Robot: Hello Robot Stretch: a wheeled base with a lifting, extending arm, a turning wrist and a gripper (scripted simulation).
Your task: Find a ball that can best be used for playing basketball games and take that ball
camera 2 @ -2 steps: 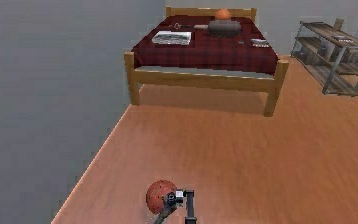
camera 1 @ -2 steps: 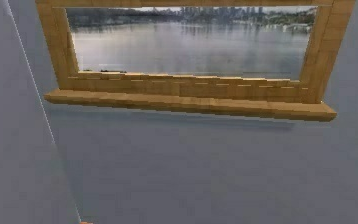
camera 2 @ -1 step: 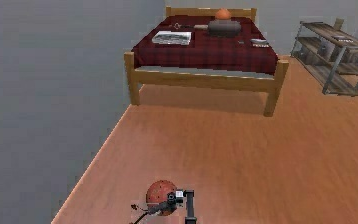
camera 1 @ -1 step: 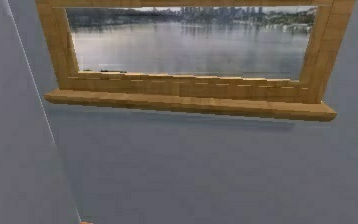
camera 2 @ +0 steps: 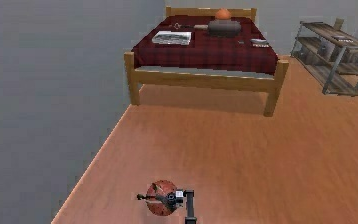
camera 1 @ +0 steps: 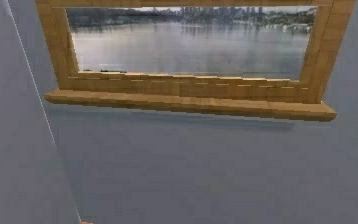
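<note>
A round, reddish-orange ball (camera 2: 159, 190) with dark seams hangs at the far end of the tool (camera 2: 153, 200), gripped by its thin fingers above the smooth plank floor (camera 2: 247, 150). Farther off stands a wooden-framed bed (camera 2: 202, 72) with a dark red cover.

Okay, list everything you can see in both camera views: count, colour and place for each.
window: one, light wooden frame, on the grey wall, forward view
bed: one, wooden frame, dark red cover, top of arm side view
flat thing: one, white-grey, on the bed
round thing: one, orange, at the bed's head
shelf unit: one, grey, right of the bed
ball: one, reddish-brown with dark lines, bottom, at the gripper
gripper: one, dark, bottom edge
arm: one, dark bar
</note>
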